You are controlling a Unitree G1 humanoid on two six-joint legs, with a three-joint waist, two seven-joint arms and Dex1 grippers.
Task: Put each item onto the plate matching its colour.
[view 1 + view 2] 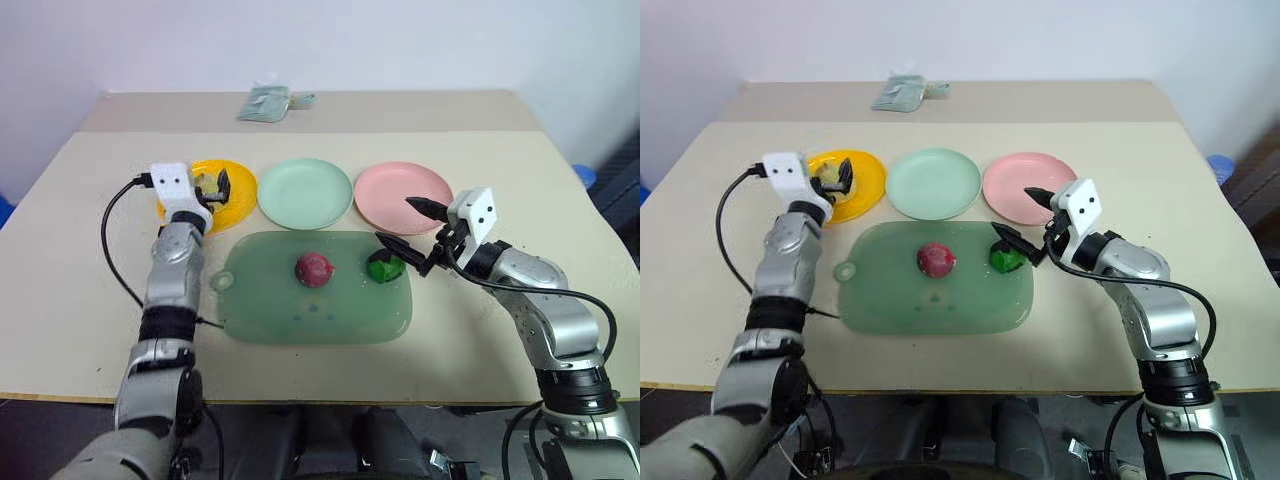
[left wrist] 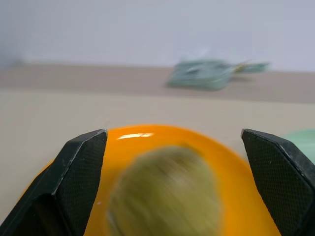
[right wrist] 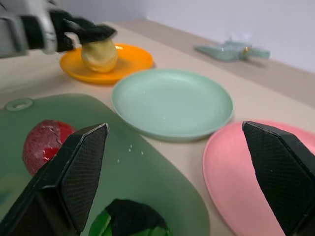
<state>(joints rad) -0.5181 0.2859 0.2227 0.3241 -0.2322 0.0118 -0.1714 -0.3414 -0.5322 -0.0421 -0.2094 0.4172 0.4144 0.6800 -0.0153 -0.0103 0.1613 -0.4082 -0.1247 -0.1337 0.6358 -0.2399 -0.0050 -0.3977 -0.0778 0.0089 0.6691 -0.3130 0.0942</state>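
Both sets of jaws stand apart, clamped on nothing.
The yellow pear (image 3: 99, 55) sits between the left jaws on the orange plate (image 1: 238, 190); the green ball (image 1: 384, 267) lies just outside the right jaws; the red ball (image 1: 314, 268) lies beside them.

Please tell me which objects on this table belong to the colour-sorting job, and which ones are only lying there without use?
Job: yellow pear, red ball, green-black ball, orange plate, mint plate, pink plate.
Lying about: green board under the two balls; crumpled greenish packet at the far edge.
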